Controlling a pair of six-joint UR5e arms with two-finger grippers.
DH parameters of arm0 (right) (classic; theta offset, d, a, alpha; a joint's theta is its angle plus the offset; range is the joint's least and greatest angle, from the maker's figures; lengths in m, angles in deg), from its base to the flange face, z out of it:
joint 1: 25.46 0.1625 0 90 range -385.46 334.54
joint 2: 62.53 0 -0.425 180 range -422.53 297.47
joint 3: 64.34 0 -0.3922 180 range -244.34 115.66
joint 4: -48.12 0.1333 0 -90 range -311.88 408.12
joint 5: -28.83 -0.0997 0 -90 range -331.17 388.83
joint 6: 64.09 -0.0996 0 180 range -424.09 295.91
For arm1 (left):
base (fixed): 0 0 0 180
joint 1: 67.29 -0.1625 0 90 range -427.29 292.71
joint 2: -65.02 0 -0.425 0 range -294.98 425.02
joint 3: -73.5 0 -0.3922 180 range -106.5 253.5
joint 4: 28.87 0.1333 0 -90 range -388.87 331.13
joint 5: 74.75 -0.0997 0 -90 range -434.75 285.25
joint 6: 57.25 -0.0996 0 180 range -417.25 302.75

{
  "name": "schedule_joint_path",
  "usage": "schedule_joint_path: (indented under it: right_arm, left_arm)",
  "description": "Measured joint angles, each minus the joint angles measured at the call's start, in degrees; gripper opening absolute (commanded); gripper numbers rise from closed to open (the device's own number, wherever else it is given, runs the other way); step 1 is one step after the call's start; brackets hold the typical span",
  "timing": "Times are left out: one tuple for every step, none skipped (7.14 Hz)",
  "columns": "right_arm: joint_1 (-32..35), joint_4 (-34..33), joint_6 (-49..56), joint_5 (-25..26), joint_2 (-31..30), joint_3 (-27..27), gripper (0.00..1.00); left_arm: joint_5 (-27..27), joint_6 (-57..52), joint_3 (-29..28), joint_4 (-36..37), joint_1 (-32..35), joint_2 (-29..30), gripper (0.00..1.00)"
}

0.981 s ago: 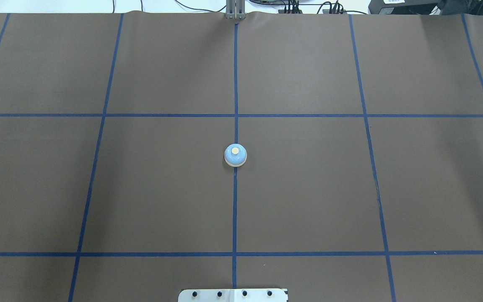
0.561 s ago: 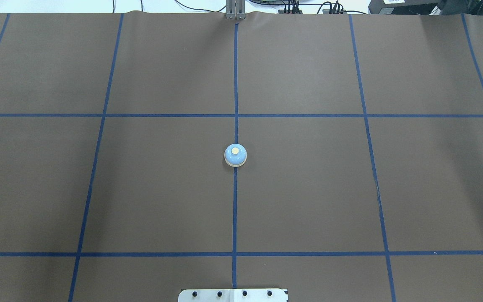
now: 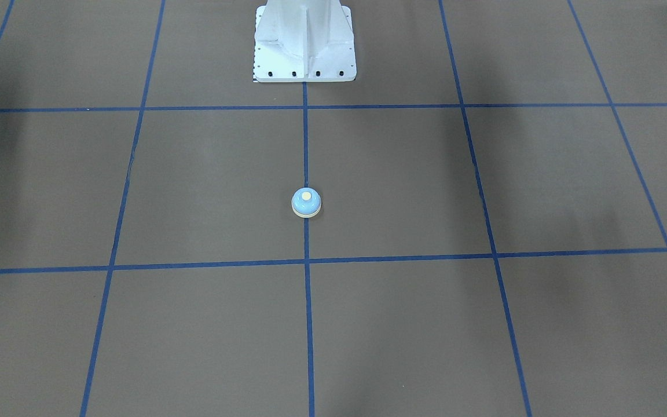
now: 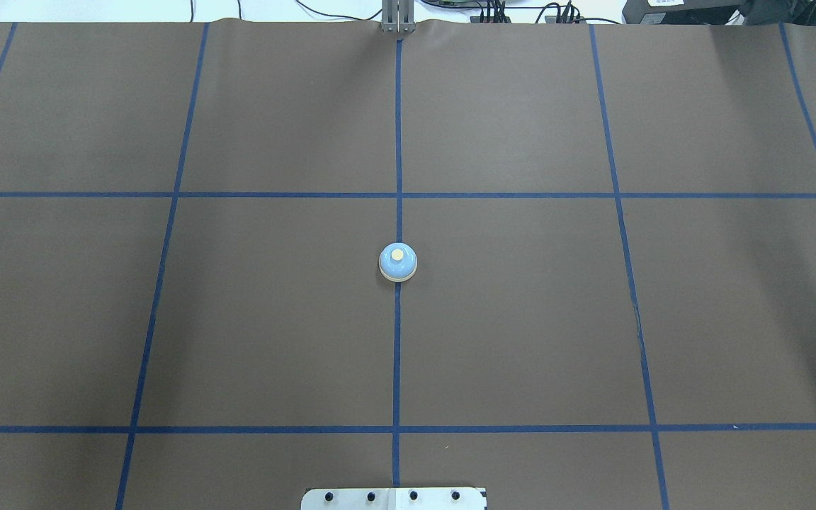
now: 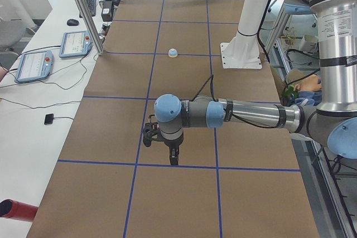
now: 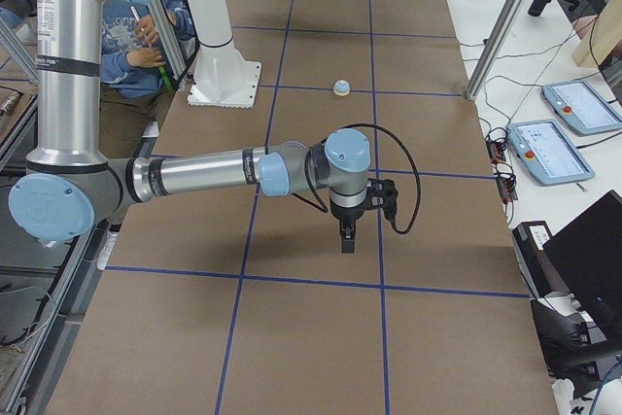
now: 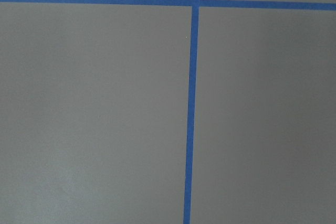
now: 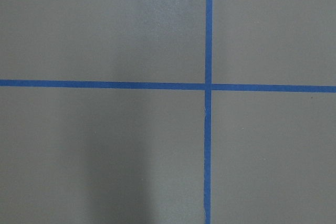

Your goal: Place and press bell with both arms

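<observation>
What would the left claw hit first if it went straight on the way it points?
The left claw points straight down, so likely the brown table cover near a blue tape line; the bell sits far off.

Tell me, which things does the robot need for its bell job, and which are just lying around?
For the job:
the bell, sitting on the middle blue line
the left arm
the right arm

Just lying about, on the side benches:
the near tablet
the far tablet
the computer mouse
the laptop
</observation>
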Motion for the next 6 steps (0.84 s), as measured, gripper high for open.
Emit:
schedule_joint_path:
  right_arm:
    - [-0.7, -0.5, 0.5, 0.0, -0.1, -0.3, 1.00]
    - [-1.3, -1.3, 2.2, -0.1, -0.3, -0.6, 1.00]
    - [-1.6, -3.7, 5.1, 0.0, -0.2, -0.7, 1.00]
    - [-1.6, -7.5, 8.6, 0.1, 0.3, -0.7, 1.00]
    - [-1.0, -10.3, 11.9, 0.2, 1.0, -0.7, 1.00]
    - [-0.7, -11.4, 13.4, 0.8, 1.4, -0.7, 1.00]
  left_arm:
    - [0.1, 0.0, 0.1, 0.0, 0.0, -0.1, 1.00]
    - [0.1, 0.0, 0.2, 0.0, 0.0, -0.1, 1.00]
    - [0.2, -0.1, 0.4, 0.0, 0.0, -0.2, 1.00]
    - [0.2, -0.1, 0.5, -0.1, 0.0, -0.3, 1.00]
    - [0.2, -0.1, 0.5, -0.2, 0.0, -0.4, 1.00]
    - [0.2, -0.1, 0.5, -0.3, 0.0, -0.5, 1.00]
